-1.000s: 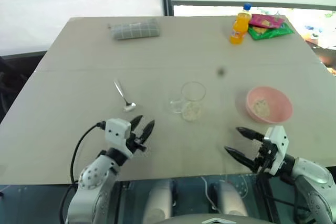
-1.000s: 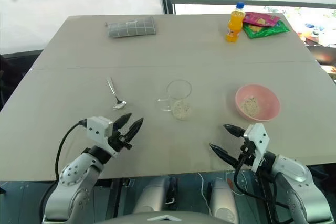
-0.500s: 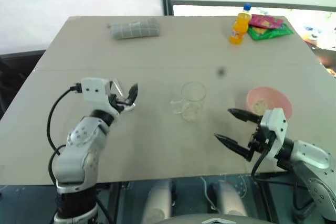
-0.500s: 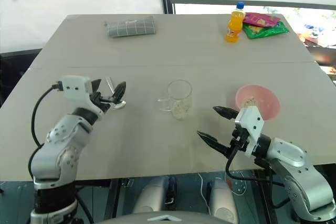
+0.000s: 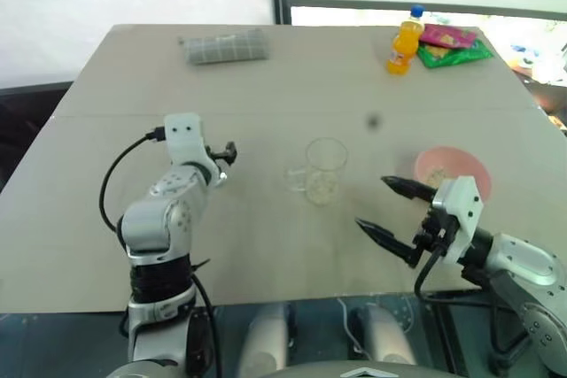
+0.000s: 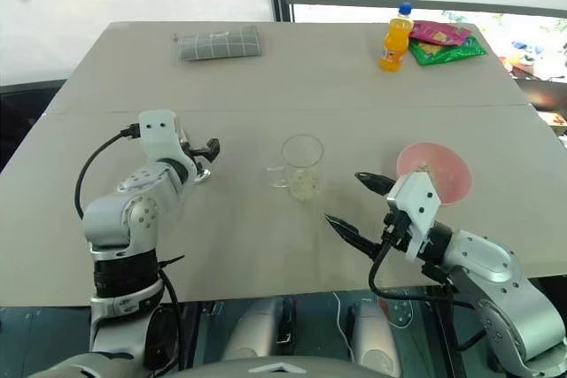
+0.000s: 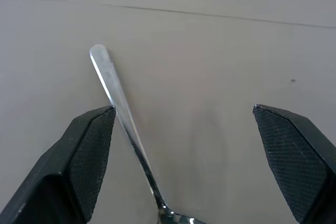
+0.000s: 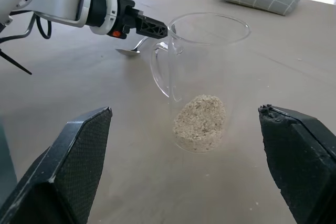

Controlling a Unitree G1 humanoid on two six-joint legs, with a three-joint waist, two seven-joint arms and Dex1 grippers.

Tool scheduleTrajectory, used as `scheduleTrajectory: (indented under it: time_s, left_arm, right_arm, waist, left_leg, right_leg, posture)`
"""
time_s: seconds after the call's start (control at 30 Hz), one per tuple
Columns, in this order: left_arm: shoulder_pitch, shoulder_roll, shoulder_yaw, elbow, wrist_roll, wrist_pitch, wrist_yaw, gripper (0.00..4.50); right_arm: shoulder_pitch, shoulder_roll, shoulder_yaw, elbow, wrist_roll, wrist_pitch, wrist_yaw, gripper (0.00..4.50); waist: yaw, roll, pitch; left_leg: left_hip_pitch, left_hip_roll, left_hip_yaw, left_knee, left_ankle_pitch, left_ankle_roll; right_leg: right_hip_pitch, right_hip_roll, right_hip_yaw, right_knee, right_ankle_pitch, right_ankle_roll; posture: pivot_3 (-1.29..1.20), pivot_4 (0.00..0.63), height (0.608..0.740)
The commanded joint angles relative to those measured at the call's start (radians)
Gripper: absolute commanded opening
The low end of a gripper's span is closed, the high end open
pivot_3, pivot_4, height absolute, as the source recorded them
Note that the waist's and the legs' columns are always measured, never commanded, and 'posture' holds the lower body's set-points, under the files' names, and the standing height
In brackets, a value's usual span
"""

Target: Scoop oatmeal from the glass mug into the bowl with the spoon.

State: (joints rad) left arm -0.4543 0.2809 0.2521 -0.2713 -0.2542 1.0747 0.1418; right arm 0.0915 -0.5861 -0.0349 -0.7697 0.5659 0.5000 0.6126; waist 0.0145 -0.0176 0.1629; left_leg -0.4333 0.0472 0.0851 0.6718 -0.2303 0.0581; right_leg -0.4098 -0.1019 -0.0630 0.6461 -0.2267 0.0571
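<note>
Change since earlier frame: left arm has swung up and forward over the table toward the spoon; right gripper has risen from the near table edge and now sits nearer the glass mug.
Table: pale beige table (image 5: 283, 245), with a seam line running across its middle.
Folded cloth: grey checked folded cloth (image 5: 225, 47) lies at the far left of the table, well apart from everything else.
Left gripper: left gripper (image 7: 189, 150) hovers over the spoon, with both fingers wide apart and nothing between them except the handle lying below.
Spoon: spoon (image 7: 113, 90) lies flat on the table left of the glass mug; its handle points away from the robot, and its head sits at the near end, under the gripper.
Glass mug: glass mug (image 5: 324, 171) stands upright near the table centre, its handle toward the spoon side.
Oatmeal: a small heap of oatmeal (image 8: 200, 121) rests at the bottom of the mug; some pale oatmeal also lies in the bowl.
Right gripper: right gripper (image 5: 384, 210) is held above the table between mug and bowl, with its fingers spread wide, empty, and pointing at the mug.
Bowl: pink bowl (image 5: 465, 164) sits right of the mug, partly behind the right gripper.
Bottle: orange bottle (image 5: 404, 41) stands at the far right.
Packets: red and green packets (image 5: 456, 45) lie just beside the bottle.
</note>
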Motion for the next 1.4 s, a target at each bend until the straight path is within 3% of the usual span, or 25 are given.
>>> scheduleTrajectory:
  time_s: [0.03,0.53,0.63,0.83,0.87,0.9,1.1,1.23,1.4]
  left_arm:
    - [-0.02,-0.006,-0.005,-0.026,0.044,0.027,0.034,4.37]
    - [-0.036,-0.073,0.022,0.062,0.106,0.057,0.051,4.37]
    - [-0.024,-0.083,0.037,0.043,0.111,0.115,0.054,3.55]
    - [0.021,-0.087,0.04,-0.018,0.131,0.202,0.057,0.96]
    - [0.024,-0.09,0.046,-0.021,0.136,0.21,0.06,0.33]
    - [0.026,-0.092,0.05,-0.023,0.139,0.213,0.061,0.08]
    - [0.02,-0.114,0.085,-0.027,0.146,0.16,0.057,0.08]
    - [-0.012,-0.107,0.105,-0.038,0.122,0.009,0.022,0.08]
    - [-0.067,-0.013,0.064,-0.023,0.082,-0.272,-0.16,0.08]
  right_arm:
    - [-0.018,-0.007,-0.016,-0.036,0.013,0.007,-0.015,4.5]
    - [-0.026,-0.004,-0.01,-0.044,0.011,0.041,-0.056,4.5]
    - [-0.034,-0.002,-0.011,-0.04,0.011,0.044,-0.06,4.5]
    - [-0.05,-0.003,-0.011,-0.035,0.012,0.049,-0.061,4.5]
    - [-0.054,-0.003,-0.011,-0.033,0.013,0.05,-0.061,4.5]
    - [-0.058,-0.003,-0.01,-0.031,0.012,0.051,-0.061,4.5]
    - [-0.096,-0.003,-0.01,-0.033,0.024,0.079,-0.065,4.5]
    - [-0.109,-0.001,-0.023,-0.029,0.035,0.092,-0.068,4.5]
    - [-0.186,0.04,-0.115,0.011,0.136,0.136,-0.144,4.5]
  waist:
    - [0.0,0.0,0.0]
    - [0.001,-0.001,0.0]
    - [0.0,-0.001,0.0]
    - [-0.004,-0.001,-0.001]
    - [-0.004,-0.001,-0.001]
    - [-0.004,-0.001,-0.001]
    - [-0.003,0.0,-0.002]
    - [-0.002,-0.001,-0.001]
    - [0.001,-0.005,0.001]
  left_leg:
    - [0.0,0.0,0.0,0.0,0.0,0.0]
    - [0.0,0.0,0.0,0.0,-0.001,0.001]
    - [0.0,0.0,0.0,0.0,-0.001,0.001]
    - [0.002,0.0,0.001,0.0,0.0,0.0]
    - [0.002,0.0,0.001,0.0,0.0,0.0]
    - [0.002,0.0,0.001,0.0,0.0,0.001]
    - [0.002,0.0,0.001,0.0,-0.001,0.001]
    - [0.002,0.0,0.001,0.0,-0.001,0.001]
    - [0.0,0.0,0.001,0.001,-0.001,0.001]
  right_leg:
    - [0.0,0.0,0.0,0.0,0.0,0.0]
    - [0.0,-0.001,0.0,0.0,0.0,0.0]
    - [0.0,-0.001,0.0,0.001,0.0,0.0]
    - [0.0,-0.001,0.001,0.001,0.0,0.0]
    - [0.0,-0.001,0.0,0.001,0.0,0.0]
    - [0.0,-0.001,0.001,0.001,0.0,0.0]
    - [0.0,-0.001,0.001,0.002,0.0,0.0]
    - [0.0,-0.001,0.0,0.002,0.0,0.0]
    - [-0.001,-0.002,0.0,0.002,0.0,-0.001]
  posture:
    - [0.0,0.15,0.718]
    - [0.0,0.15,0.718]
    - [0.0,0.15,0.718]
    - [0.0,0.15,0.718]
    - [0.0,0.15,0.718]
    - [0.0,0.15,0.718]
    - [0.0,0.15,0.718]
    - [0.0,0.15,0.718]
    - [0.0,0.15,0.718]
